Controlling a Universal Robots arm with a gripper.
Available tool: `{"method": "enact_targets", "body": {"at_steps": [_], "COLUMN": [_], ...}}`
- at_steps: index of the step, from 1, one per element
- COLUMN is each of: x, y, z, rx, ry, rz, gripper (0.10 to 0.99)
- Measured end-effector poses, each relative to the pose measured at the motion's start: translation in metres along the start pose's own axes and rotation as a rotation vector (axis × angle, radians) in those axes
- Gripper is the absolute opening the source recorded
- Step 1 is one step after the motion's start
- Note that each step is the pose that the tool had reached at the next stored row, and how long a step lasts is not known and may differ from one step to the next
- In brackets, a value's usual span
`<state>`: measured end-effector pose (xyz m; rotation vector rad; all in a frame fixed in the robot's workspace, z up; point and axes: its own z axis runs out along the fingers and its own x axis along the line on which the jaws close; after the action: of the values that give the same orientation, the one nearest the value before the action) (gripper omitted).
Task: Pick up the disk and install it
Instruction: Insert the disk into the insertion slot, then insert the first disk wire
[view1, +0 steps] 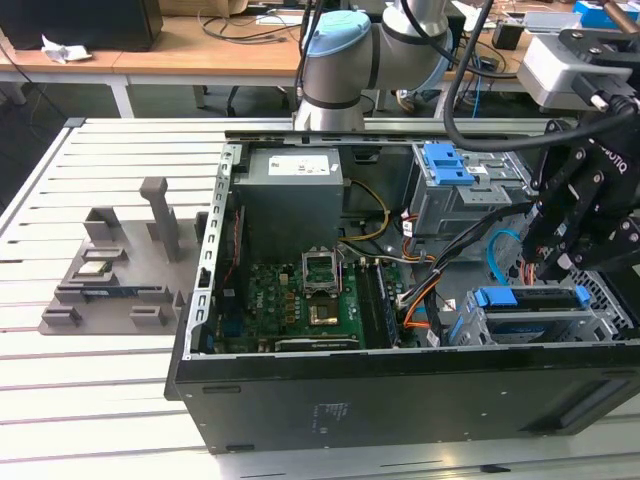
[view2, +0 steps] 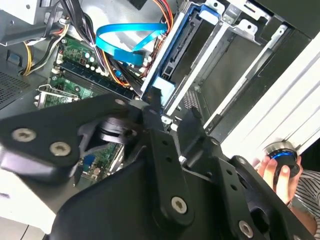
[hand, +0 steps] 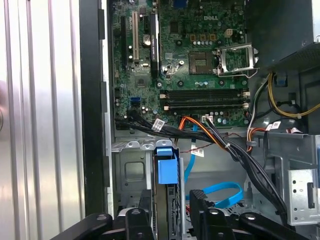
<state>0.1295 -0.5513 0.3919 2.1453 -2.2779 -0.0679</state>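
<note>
Count: one open computer case (view1: 300, 400), one motherboard (view1: 290, 305), one power supply (view1: 292, 195), two blue-latched drive cages (view1: 465, 190) (view1: 530, 315), one grey fixture (view1: 115, 270).

Disk (hand: 166, 172): mostly hidden in drive cage (hand: 131, 170). Hand (view2: 276, 172): cut off by second wrist view's edge.

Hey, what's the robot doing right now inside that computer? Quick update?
Gripper down at the drive cage, fingers still above the disk. Disk standing on edge in the cage slot. Blue cable and wire bundle close by.
</note>
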Motion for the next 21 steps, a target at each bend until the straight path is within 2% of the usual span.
{"method": "enact_targets", "body": {"at_steps": [5,17,21], "x": [0.0000,0.0000,-0.0040], "y": [0.0000,-0.0006,-0.0123], "z": [0.0012,0.0035,0.0037], "rx": [0.000,0.000,0.000], "ry": [0.0000,-0.0001,0.0005], "rz": [0.000,0.000,0.000], "gripper": [0.118,0.106,0.106]}}
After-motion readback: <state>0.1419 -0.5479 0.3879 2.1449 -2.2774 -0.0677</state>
